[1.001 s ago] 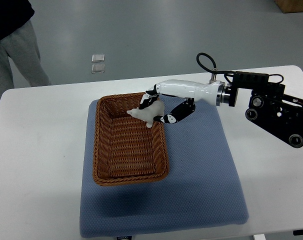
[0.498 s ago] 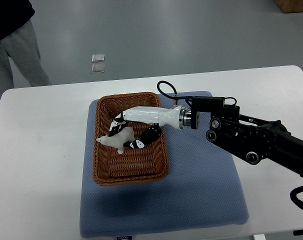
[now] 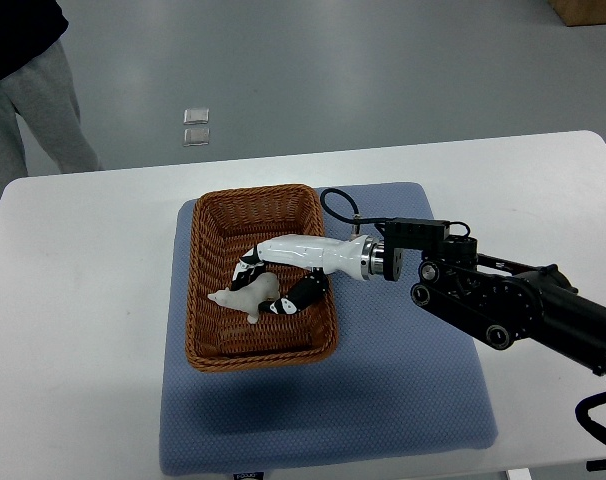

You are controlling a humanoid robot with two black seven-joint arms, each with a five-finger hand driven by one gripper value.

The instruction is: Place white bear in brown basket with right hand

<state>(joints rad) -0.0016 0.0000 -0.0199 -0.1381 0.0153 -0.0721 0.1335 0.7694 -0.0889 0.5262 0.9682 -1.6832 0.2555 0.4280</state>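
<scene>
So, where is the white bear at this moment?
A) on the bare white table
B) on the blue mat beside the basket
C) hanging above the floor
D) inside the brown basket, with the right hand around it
D: the white bear sits within the brown basket walls, the right hand curled around it.

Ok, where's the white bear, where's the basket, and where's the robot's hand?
white bear (image 3: 241,297): top view, on the middle of its body.
brown basket (image 3: 251,201): top view, on its far rim.
right hand (image 3: 275,283): top view, between the fingertips around the bear.
</scene>
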